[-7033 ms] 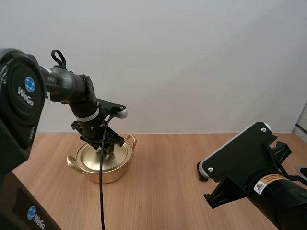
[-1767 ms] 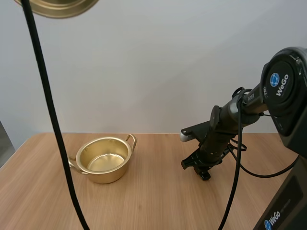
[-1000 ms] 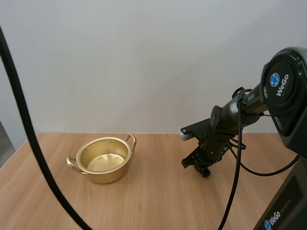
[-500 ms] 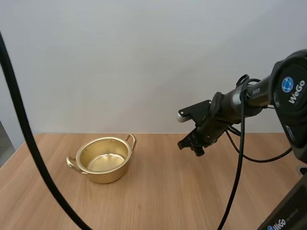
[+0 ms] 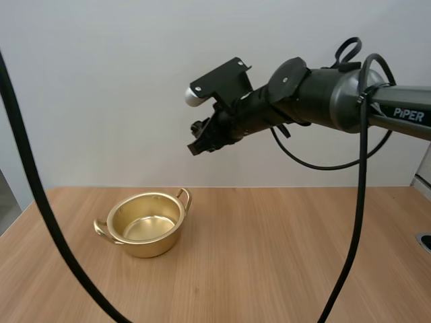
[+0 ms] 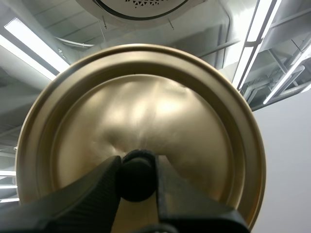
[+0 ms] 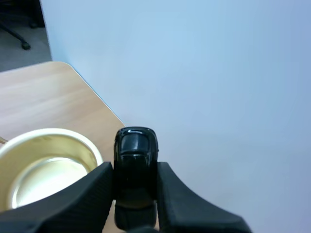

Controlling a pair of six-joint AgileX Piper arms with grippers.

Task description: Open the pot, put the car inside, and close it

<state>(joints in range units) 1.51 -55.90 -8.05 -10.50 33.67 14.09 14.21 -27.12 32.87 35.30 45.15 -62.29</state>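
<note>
One small black car (image 7: 135,145) is pinched by its sides between the two fingers of the right pincer (image 7: 135,171), with its rounded end sticking out past the fingertips. In the high view that pincer (image 5: 201,140) hangs in the air well above the bench (image 5: 269,256). It is higher than the pot (image 5: 151,247) and off to the pot's right, at the end of the right arm (image 5: 323,94), which reaches in from the right side. The car is too small and dark there to tell from the fingers. The pot is gold with two loop handles and stands upright on the left part of the bench, open, its shiny bottom showing. In the right wrist view the open pot (image 7: 29,160) lies lower than the car and off to one side, not under it, on the bench (image 7: 43,92) near a rounded corner. The gold lid (image 6: 160,111) is held away from the pot. The left pincer (image 6: 137,167) is clamped on the lid's black knob (image 6: 137,179), one finger on each side, and the lid's top face is turned toward the fingers.
</note>
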